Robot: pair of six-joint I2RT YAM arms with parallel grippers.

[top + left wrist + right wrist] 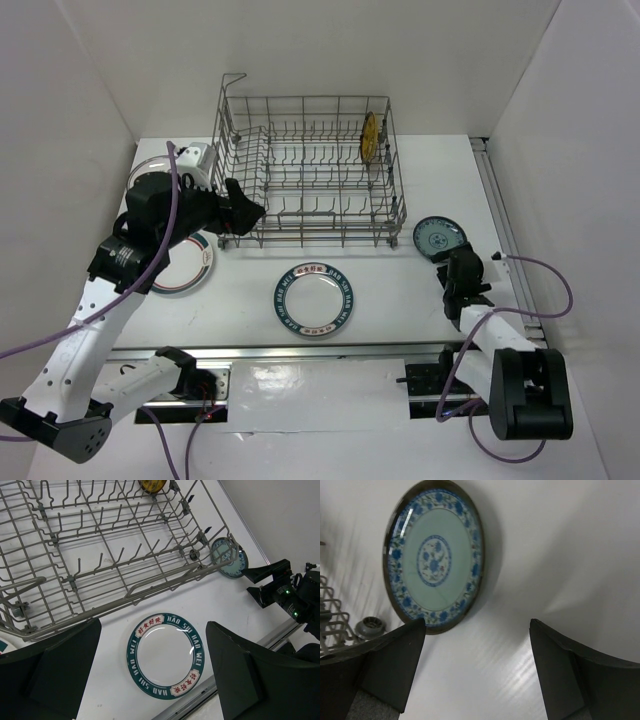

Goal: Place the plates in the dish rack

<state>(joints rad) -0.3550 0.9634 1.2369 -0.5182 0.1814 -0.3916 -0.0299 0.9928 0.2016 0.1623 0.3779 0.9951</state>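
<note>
Counting one yellow plate [370, 136] upright in dish rack [300, 170], four seen flat on desk [400, 300]: lettered plate [315, 299], teal-blue plate [438, 236], teal-rimmed plate [190, 268], part-hidden white plate; left claw [250, 208], right claw [456, 258] both wide, empty.

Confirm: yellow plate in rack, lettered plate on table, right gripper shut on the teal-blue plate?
Wrong on the grip. The right wrist view shows the right gripper open, not gripping the teal-blue plate. The yellow plate stands in the dish rack and the lettered plate lies on the table.

plates: 5 (yellow plate [370, 136], blue-patterned plate [440, 236], lettered plate [315, 300], teal-rimmed plate [192, 268], part-hidden white plate [144, 168]) | dish rack [300, 98]: 1 | left end effector [246, 211], right end effector [451, 263]: 2
</note>
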